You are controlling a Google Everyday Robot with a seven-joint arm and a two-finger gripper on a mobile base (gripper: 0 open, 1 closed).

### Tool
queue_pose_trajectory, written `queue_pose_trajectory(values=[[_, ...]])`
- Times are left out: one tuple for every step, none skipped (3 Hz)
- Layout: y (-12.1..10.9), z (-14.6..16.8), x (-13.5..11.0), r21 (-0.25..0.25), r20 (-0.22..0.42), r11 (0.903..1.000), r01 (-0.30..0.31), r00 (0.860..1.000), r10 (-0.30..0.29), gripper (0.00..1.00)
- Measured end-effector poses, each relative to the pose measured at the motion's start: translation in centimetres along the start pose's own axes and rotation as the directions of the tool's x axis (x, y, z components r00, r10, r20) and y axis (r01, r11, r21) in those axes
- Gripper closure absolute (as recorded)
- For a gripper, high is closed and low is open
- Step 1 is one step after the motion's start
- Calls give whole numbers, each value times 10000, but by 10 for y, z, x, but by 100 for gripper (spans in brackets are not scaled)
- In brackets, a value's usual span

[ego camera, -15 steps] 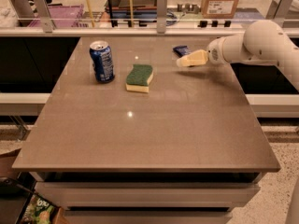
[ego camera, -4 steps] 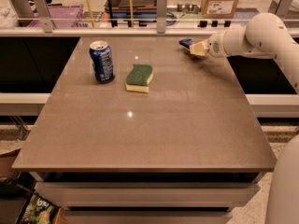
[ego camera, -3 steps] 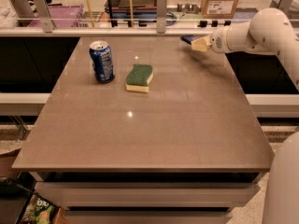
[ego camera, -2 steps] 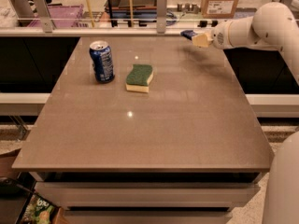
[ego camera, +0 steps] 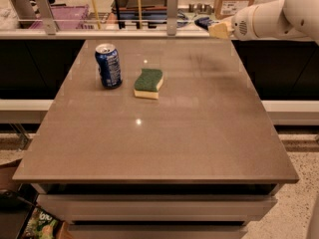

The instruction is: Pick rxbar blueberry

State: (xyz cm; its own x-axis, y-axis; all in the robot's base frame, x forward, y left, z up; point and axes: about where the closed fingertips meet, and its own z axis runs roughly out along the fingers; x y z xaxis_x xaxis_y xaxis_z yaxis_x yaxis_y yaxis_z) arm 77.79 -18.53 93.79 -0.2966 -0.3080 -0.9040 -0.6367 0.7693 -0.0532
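Note:
The rxbar blueberry [ego camera: 202,21] shows as a small dark blue wrapper held at the tip of my gripper [ego camera: 213,28], lifted above the far right corner of the brown table [ego camera: 164,133]. The gripper's tan fingers [ego camera: 220,30] are shut on the bar, and the white arm reaches in from the upper right. Only the bar's left end shows; the rest is hidden behind the fingers.
An upright blue soda can [ego camera: 108,65] stands at the table's back left. A green and yellow sponge [ego camera: 149,82] lies just right of it. A counter rail with posts [ego camera: 172,9] and shelves of items runs behind the table.
The gripper closed on the bar at the table's back right and has risen straight up with it, off the surface. The can and sponge have not moved.

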Motion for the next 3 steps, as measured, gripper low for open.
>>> queue_pose_trajectory(values=[[12, -23, -23, -59, 270, 9992, 406, 9988, -405, 100], [19, -38, -41, -42, 528, 9970, 767, 9957, -763, 100], [25, -51, -58, 37, 807, 9934, 1143, 9902, -1142, 100]])
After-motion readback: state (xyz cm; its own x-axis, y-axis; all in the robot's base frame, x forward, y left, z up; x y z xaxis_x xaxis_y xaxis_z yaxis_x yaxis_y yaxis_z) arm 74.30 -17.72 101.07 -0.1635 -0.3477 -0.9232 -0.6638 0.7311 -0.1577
